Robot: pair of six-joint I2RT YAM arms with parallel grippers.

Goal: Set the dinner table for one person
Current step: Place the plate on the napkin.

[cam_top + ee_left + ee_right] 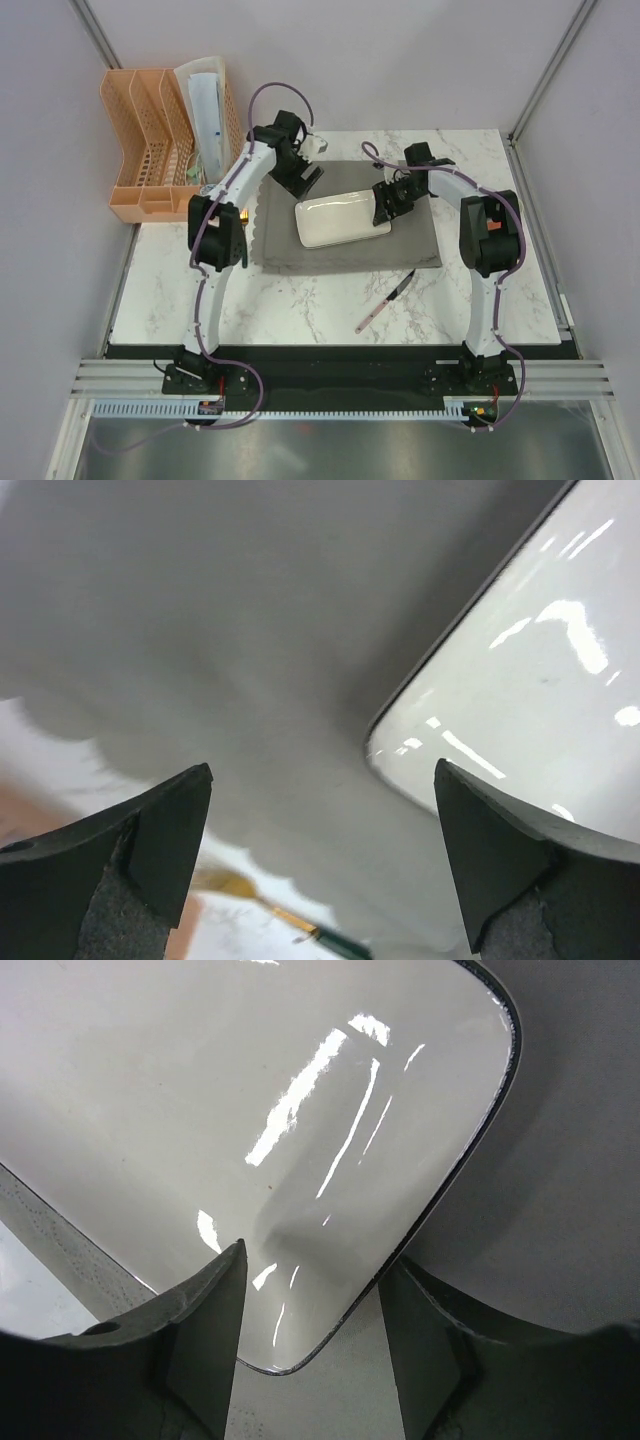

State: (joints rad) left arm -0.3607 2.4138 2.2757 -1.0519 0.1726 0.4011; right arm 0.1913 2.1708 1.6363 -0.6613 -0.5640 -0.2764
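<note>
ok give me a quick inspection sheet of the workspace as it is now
surface: dinner table, white marble look, grey placemat laid mid-table
job's things: white plate on the placemat; knife on bare table nearer the arms
clutter: peach rack at far left, white items in it
grippers: left gripper open over the placemat beside the plate; right gripper open at the plate's corner
cables: purple cable along each arm
surroundings: pale walls, metal frame posts

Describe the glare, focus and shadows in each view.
Top external: soft, even lighting, sharp throughout, with only faint shadows on the placemat. Left wrist: the placemat is blurred to a featureless grey, and small bright glints sit on the plate. Right wrist: long white glare streaks cross the plate, with a soft dark shadow near its corner.
</note>
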